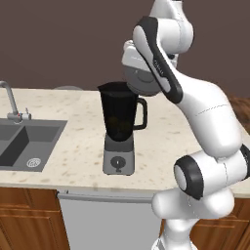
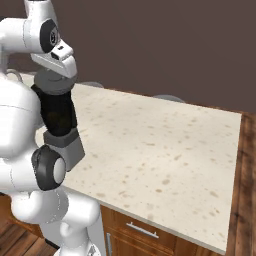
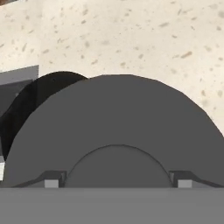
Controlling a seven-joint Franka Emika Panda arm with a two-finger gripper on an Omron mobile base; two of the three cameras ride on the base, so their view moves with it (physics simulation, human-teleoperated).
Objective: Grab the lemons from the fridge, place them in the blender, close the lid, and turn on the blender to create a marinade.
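The blender (image 1: 118, 128) stands on the pale speckled counter (image 1: 68, 141), a dark jar with a side handle on a grey base with a round front dial (image 1: 117, 162). My gripper (image 3: 117, 183) is shut on the lid (image 3: 118, 131), a flat dark grey disc, with a fingertip at each side of it. The lid (image 2: 56, 80) hovers just above the jar (image 2: 57, 115) and sits a little off centre, so part of the jar's dark mouth (image 3: 39, 98) shows beside it. The arm partly hides the lid (image 1: 140, 82) in the left base view. The lemons are hidden. The fridge is out of view.
A grey sink (image 1: 24, 141) with a faucet (image 1: 9, 100) lies left of the blender. A grey appliance front (image 1: 107, 219) and wooden cabinets (image 2: 150, 230) run below the counter. The counter stretches wide to the right of the blender, ending at a wooden edge (image 2: 245, 170).
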